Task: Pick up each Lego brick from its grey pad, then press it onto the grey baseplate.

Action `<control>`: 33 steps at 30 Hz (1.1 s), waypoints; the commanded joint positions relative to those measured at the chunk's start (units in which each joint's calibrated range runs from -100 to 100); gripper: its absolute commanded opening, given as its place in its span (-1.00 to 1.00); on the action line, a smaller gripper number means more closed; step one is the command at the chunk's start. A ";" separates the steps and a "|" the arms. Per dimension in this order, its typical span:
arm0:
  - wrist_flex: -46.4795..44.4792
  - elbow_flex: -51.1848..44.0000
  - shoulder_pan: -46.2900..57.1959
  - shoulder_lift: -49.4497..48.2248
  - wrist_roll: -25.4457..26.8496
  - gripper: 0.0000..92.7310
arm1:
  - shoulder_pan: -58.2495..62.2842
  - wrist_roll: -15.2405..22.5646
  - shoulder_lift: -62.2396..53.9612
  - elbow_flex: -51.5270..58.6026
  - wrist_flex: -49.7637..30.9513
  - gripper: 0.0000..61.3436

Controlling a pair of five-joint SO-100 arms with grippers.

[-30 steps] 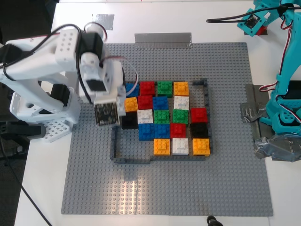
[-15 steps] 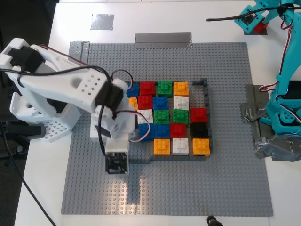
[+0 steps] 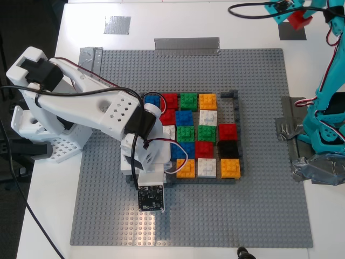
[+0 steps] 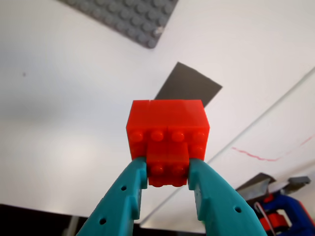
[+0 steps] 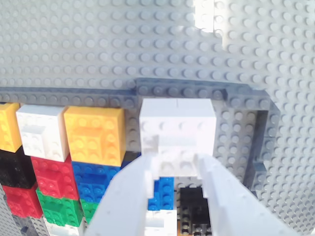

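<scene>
Your first gripper (image 4: 167, 169) is clenched on the red brick (image 4: 167, 135), held off the table, with the dark grey pad (image 4: 189, 86) beyond its tips. Your second gripper (image 5: 179, 169) grips the white brick (image 5: 177, 125) just inside the dark grey frame (image 5: 197, 92) on the grey baseplate (image 5: 98, 39), with an orange brick (image 5: 94, 133) just beside the jaws.

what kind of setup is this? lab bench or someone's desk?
Probably a robotics lab bench: a white tabletop with the grey baseplate taped down by silvery tape strips, two small printed arms, one white, one teal, and loose cables. A home desk can't be ruled out.
</scene>
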 commanded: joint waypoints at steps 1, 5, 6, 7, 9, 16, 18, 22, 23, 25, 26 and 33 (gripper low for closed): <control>1.30 2.61 -3.63 -6.49 1.60 -1.00 | 0.04 -0.15 -0.81 -1.02 -4.37 -1.00; 1.30 8.48 -7.04 -7.35 6.77 -1.00 | -0.76 -0.35 -0.81 2.50 -7.30 -1.00; 1.30 10.02 -7.76 -7.35 7.80 -1.00 | -1.12 -0.49 -0.81 3.22 -7.71 -1.00; 1.30 11.64 -8.42 -7.35 9.02 -1.00 | -1.48 -0.64 -0.81 3.76 -8.11 -1.00; 1.30 14.62 -9.79 -7.52 10.83 -1.00 | -2.13 -0.89 -0.73 4.85 -8.85 -1.00; 1.30 22.93 -16.54 -11.56 11.56 -1.00 | -4.53 -2.20 -0.73 6.20 -11.12 -1.00; 1.30 25.64 -18.79 -14.73 10.68 -1.00 | -5.18 -2.64 -0.64 6.20 -11.45 -1.00; 1.30 33.13 -23.36 -23.06 10.04 -1.00 | -6.56 -3.47 -0.38 6.20 -10.96 -1.00; 1.30 35.12 -24.30 -25.29 10.00 -1.00 | -6.78 -3.62 -0.30 6.20 -10.80 -1.00; 1.30 39.09 -26.33 -29.67 9.70 -1.00 | -7.36 -3.86 -0.30 6.29 -10.39 -1.00; 1.30 41.26 -27.35 -31.64 9.61 -1.00 | -7.65 -3.96 -0.30 6.38 -10.23 -1.00; 1.30 49.48 -34.89 -36.79 7.70 -1.00 | -8.81 -4.45 -0.30 7.01 -8.52 -1.00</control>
